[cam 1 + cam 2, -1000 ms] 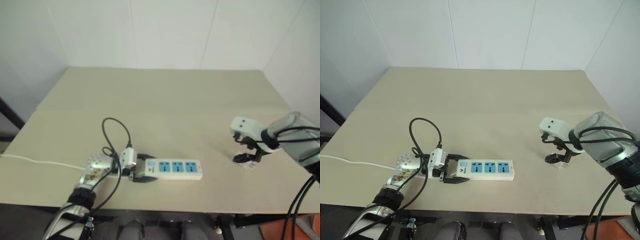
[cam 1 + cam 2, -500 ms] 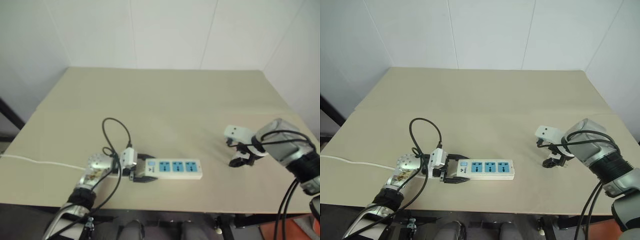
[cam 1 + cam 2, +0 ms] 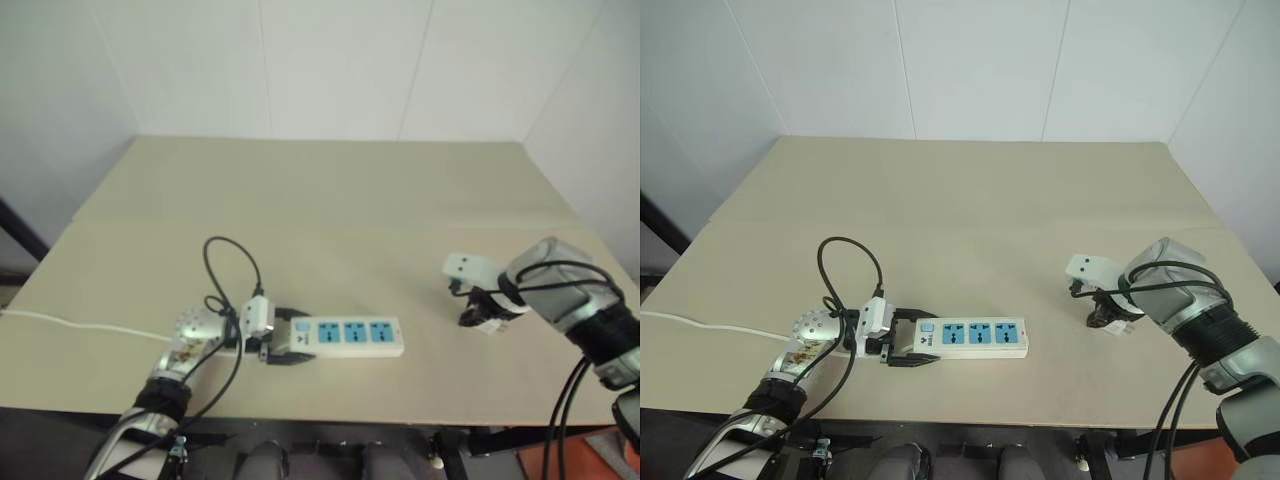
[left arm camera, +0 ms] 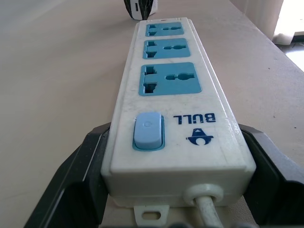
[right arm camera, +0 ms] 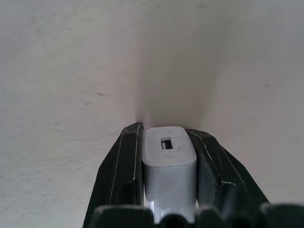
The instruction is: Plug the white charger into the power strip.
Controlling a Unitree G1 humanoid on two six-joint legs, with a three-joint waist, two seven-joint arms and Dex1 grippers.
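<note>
The right gripper (image 5: 170, 156) has its jaws clamped on the charger (image 5: 169, 164), low over the surface (image 3: 330, 200). It should lift straight, keeping the plug square, while the left gripper (image 4: 166, 190), jaws wide around the strip (image 4: 171, 95), steadies that end.

The strip (image 3: 973, 338) lies on the table (image 3: 970, 215), near edge, about midway along. The charger (image 5: 169, 168) sits well to its right.

silver arms (image 3: 1175, 295), black cables (image 3: 845, 275)
</note>
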